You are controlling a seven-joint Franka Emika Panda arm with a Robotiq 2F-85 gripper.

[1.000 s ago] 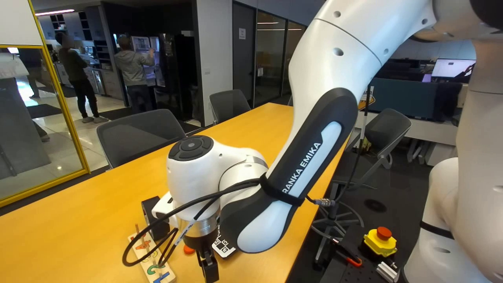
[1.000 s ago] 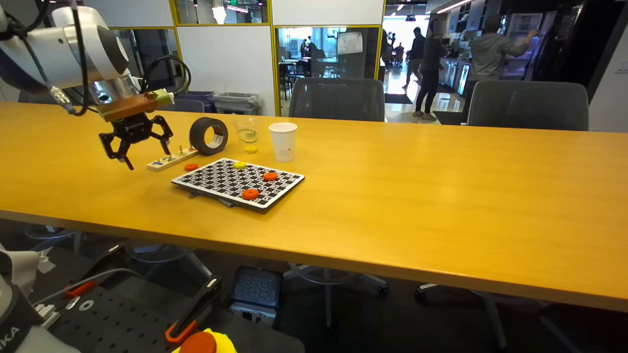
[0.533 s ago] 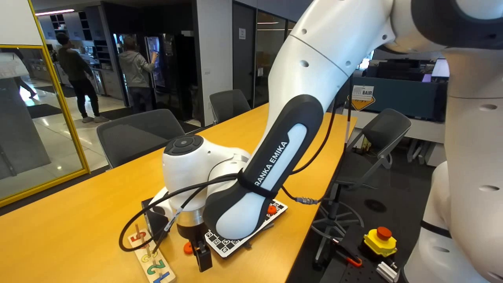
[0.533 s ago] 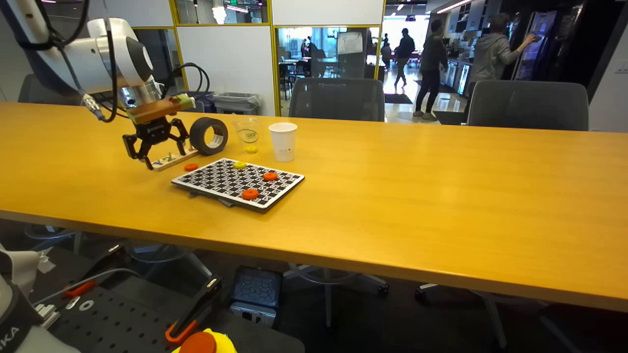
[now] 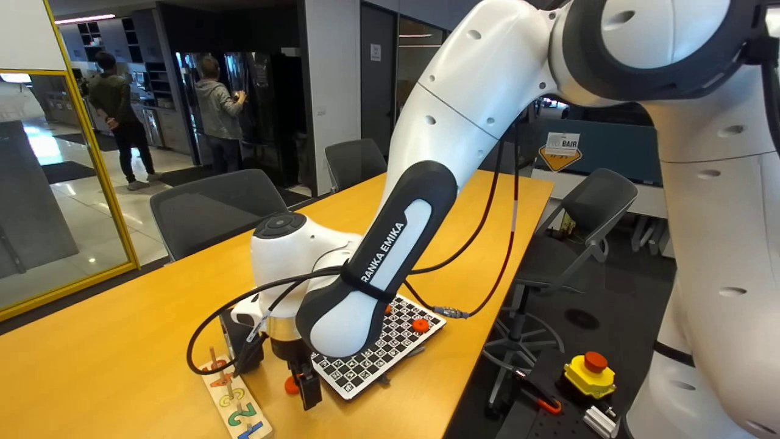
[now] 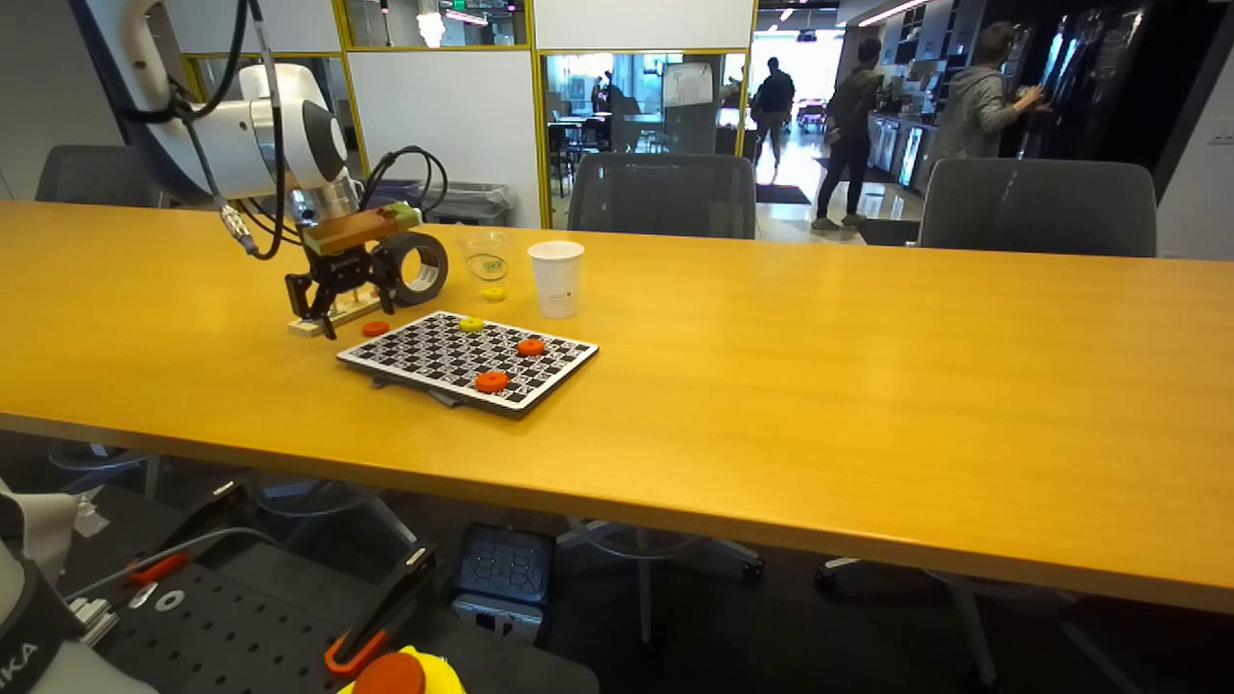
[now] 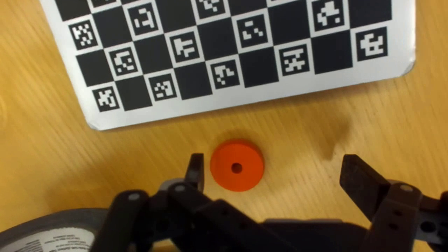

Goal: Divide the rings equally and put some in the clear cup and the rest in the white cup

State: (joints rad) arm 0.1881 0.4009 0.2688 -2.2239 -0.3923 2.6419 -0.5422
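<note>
While the gripper [image 7: 273, 167] hangs over the table [image 6: 868, 386], its jaws stand spread wide, the fingers well apart.

Orange ring [image 7: 237, 165]: flat on the table, small hole at centre, beside one edge of the board [image 6: 434, 352] and apart from it. In the wrist view it shows between the fingers, apart from both, nearer the one at that view's left.

Second orange ring [image 6: 531, 346] and third orange ring [image 6: 492, 382]: both flat on the board, apart from each other, seen in an exterior view.

First yellow ring [image 6: 471, 325]: flat on the board, close to the edge that faces the white cup [image 6: 556, 280].

Second yellow ring [image 6: 494, 294]: at the foot of the clear cup [image 6: 479, 249]; whether inside or outside it cannot be told.

Clear cup: see-through, upright on the table.

White cup: upright on the table, near the clear cup, apart from it.

Black roll [image 6: 415, 238]: standing on edge near the clear cup; in the wrist view it fills part of the lower left corner.

Peg strip [image 5: 239, 403]: wood, coloured numerals, upright pegs; on the table near the black roll.

Arm [image 5: 390, 244]: white with dark panels, a cable looped at its wrist.

Stop button [image 5: 590, 373]: red on a yellow base, off the table.
</note>
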